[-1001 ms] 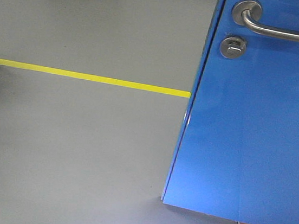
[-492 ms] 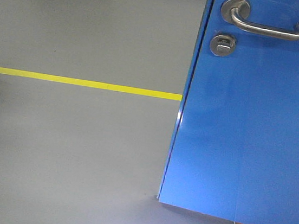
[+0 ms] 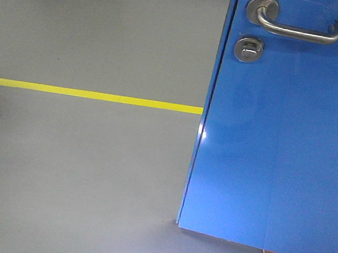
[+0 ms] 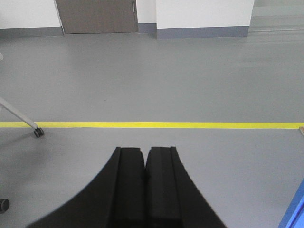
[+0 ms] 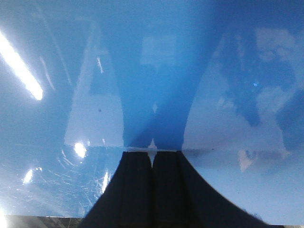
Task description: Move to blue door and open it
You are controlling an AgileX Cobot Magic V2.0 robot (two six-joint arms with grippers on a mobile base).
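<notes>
Front and wrist views show us the blue door ajar, lever handle untouched, our left gripper closed and empty above grey floor, our right gripper closed, tips against the door.

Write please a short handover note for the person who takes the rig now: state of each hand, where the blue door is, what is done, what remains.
Left hand: shut, holding nothing, pointing over open grey floor toward the yellow floor line.
Right hand: shut, holding nothing, with its tips at the glossy face of the blue door.
Door: the blue door fills the right side of the front view, and its free edge stands away from any frame, with open floor to its left. Lever handle and thumb-turn lock sit at the top; neither hand is on them.
Done: the rig is at the door, which stands ajar.
Left: push it further open.
</notes>
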